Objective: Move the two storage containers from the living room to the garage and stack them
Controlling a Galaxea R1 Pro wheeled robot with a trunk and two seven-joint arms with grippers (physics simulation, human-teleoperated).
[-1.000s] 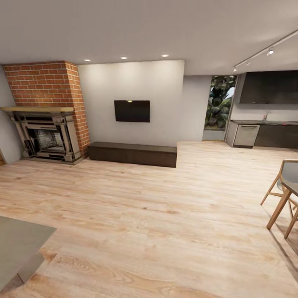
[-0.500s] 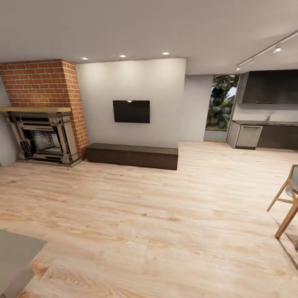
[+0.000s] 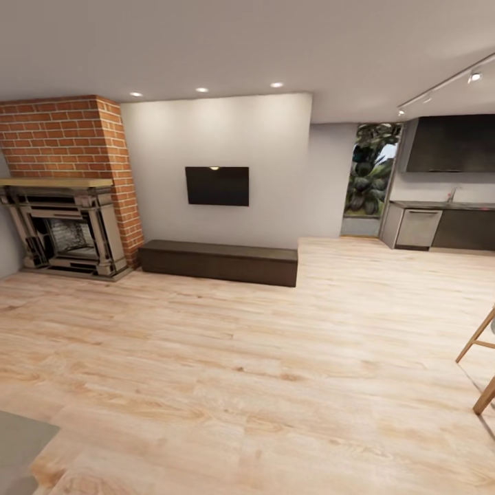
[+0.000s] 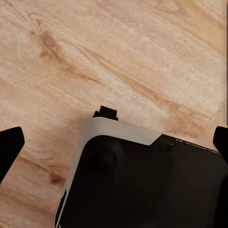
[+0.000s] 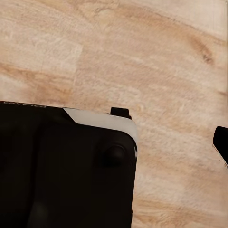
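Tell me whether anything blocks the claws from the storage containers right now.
Cannot judge that: no storage container shows in these views. The head view shows open wood floor up to a dark low bench below the TV, with a brick fireplace beside it. The left claw hangs open above the planks.

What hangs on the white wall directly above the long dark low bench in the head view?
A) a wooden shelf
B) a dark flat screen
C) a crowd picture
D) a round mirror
B: a dark flat screen is mounted on the white wall above the long dark bench, to the right of the brick fireplace.
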